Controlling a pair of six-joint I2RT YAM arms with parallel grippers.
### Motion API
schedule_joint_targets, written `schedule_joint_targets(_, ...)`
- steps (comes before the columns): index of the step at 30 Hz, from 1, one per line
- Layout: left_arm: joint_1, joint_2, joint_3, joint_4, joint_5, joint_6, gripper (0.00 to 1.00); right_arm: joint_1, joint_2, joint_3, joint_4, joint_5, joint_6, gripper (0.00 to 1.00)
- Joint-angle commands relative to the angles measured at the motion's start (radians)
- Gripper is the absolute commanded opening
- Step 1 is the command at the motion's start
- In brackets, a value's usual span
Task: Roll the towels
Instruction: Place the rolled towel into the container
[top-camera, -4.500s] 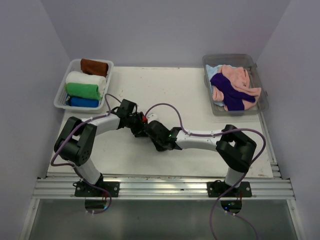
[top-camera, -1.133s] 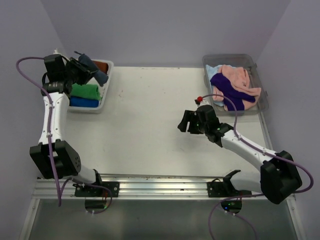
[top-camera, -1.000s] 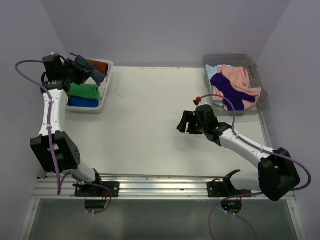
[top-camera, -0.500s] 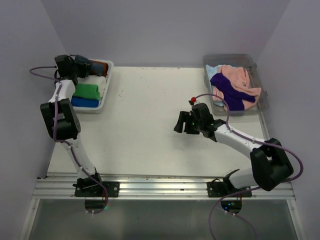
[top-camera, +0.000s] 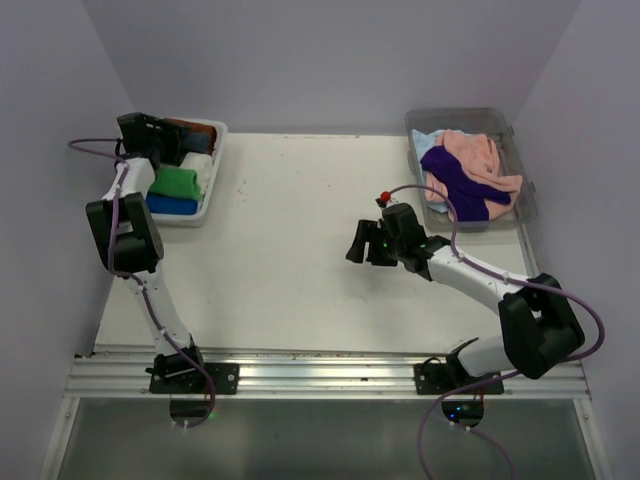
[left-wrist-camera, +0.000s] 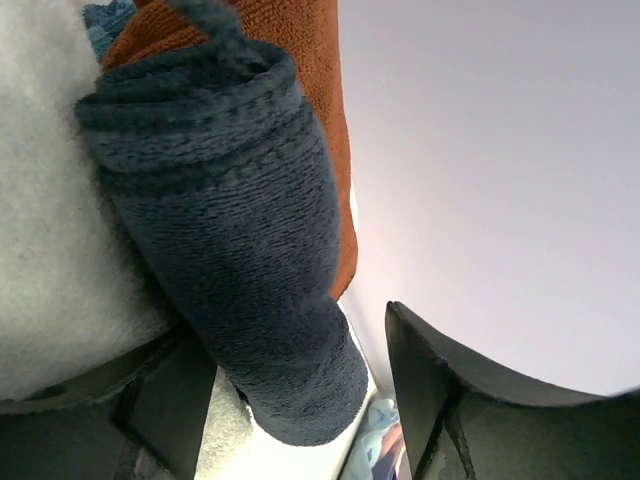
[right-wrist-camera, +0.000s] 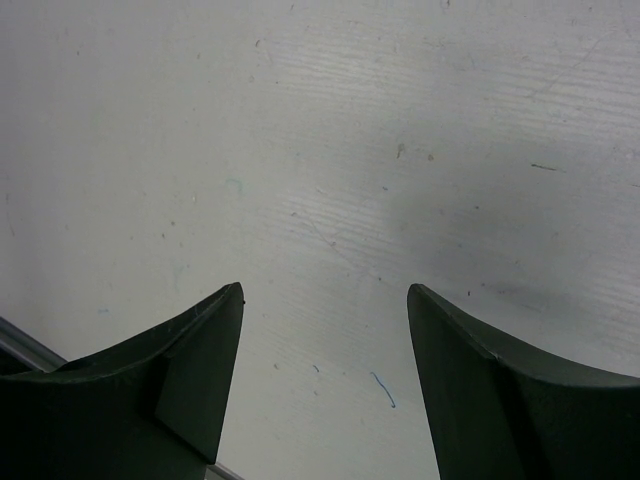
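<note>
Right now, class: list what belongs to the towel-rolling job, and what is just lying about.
Job: rust-brown towel, grey-blue towel, white towel, green towel, blue towel, purple towel, pink towel, pale blue towel, left bin, right bin, table.
Lying about: nothing.

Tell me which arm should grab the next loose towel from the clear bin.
Right: the right claw hangs open near the clear bin of loose towels; the left claw is across the table, at the basket, astride the grey-blue roll.
</note>
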Motion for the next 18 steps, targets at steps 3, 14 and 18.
schedule_joint_targets(3, -0.004, -0.091, -0.012, -0.038, -0.020, 0.038, 0.71, 0.000, -0.027, 0.021, 0.005, 0.008, -0.002, 0.70)
schedule_joint_targets(14, -0.001, -0.245, -0.049, -0.147, -0.054, 0.122, 0.85, 0.000, -0.075, 0.038, -0.027, 0.048, -0.015, 0.70)
schedule_joint_targets(18, -0.001, -0.315, -0.084, -0.203, -0.047, 0.171, 0.86, 0.000, -0.084, 0.065, -0.049, 0.075, -0.029, 0.72)
